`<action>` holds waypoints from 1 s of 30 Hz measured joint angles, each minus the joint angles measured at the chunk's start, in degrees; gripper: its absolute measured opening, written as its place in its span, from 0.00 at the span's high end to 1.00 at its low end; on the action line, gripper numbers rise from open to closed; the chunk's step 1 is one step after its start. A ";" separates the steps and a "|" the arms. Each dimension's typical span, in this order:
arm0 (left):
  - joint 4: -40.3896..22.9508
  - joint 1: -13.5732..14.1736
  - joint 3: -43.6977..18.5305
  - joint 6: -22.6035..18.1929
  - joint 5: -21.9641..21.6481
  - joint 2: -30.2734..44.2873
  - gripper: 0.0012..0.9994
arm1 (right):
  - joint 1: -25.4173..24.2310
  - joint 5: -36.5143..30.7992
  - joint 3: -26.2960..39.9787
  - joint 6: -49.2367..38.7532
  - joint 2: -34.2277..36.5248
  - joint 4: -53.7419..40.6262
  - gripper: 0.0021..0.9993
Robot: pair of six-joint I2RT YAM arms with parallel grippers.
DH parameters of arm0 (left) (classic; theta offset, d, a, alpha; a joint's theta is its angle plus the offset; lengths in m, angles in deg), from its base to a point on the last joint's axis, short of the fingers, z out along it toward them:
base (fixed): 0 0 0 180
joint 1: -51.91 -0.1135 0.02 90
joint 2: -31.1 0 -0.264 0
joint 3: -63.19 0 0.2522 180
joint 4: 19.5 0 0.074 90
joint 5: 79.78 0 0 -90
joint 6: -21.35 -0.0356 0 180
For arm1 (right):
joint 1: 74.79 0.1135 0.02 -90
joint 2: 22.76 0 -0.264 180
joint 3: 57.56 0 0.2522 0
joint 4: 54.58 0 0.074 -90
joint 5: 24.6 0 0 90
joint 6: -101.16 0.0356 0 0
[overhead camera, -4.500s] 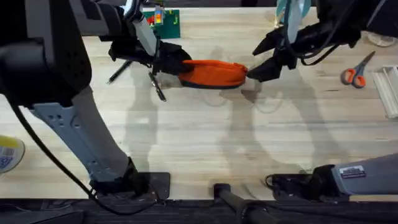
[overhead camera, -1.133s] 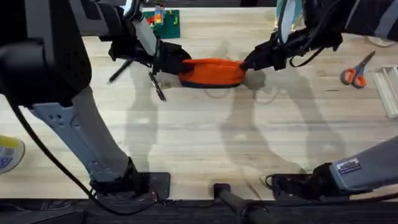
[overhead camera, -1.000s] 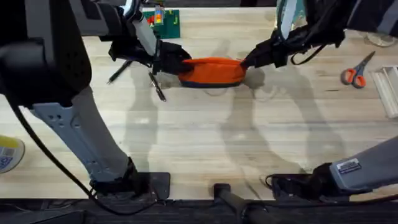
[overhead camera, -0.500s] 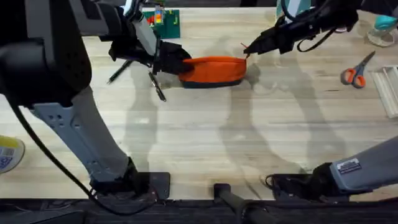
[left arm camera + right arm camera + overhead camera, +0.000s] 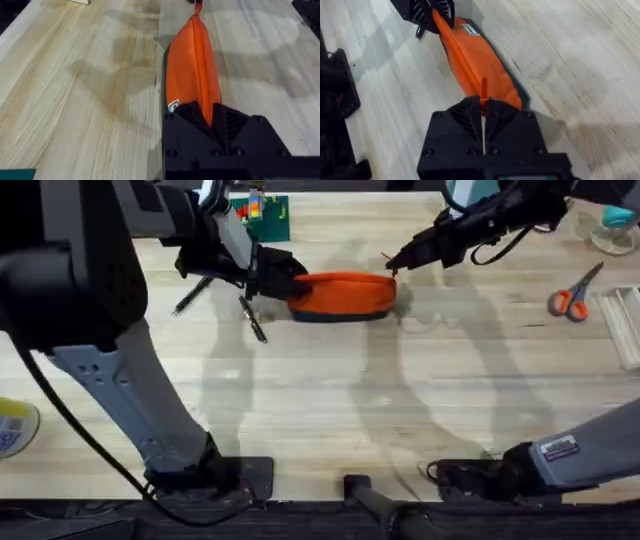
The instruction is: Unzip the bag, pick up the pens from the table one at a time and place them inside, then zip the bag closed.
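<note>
Pale wooden planks made up your bench (image 5: 330, 420), and the bag (image 5: 343, 294) lay near its far middle, orange fabric on a dark base, stretched lengthwise between your two arms. Your left gripper (image 5: 282, 280) was clamped shut on the bag's left end; the left wrist view showed the orange fabric running straight into its black fingers (image 5: 235, 125). Your right gripper (image 5: 392, 262) had its fingers pressed together on the small orange zipper pull (image 5: 483, 90) at the bag's right end, raised a little above the fabric.

Judging by the right wrist view, the top seam looked shut along its whole length, so the unzipping had hardly begun, if at all.

One of the pens (image 5: 253, 318) lay on the bench just in front of your left gripper, and a second pen (image 5: 190, 295) lay to its left, partly under that arm. Neither was in the bag.

So you had the opening pull, both pens and the closing zip all left to do.
</note>
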 joint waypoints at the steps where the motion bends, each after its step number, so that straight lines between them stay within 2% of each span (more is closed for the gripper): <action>1: 0.00 0.00 0.00 0.00 0.00 0.00 0.96 | 0.16 -0.05 0.00 0.00 0.00 0.00 0.97; 30: -0.02 0.00 0.00 0.00 -0.09 0.00 0.96 | 7.99 -2.57 0.35 0.15 0.02 3.14 0.97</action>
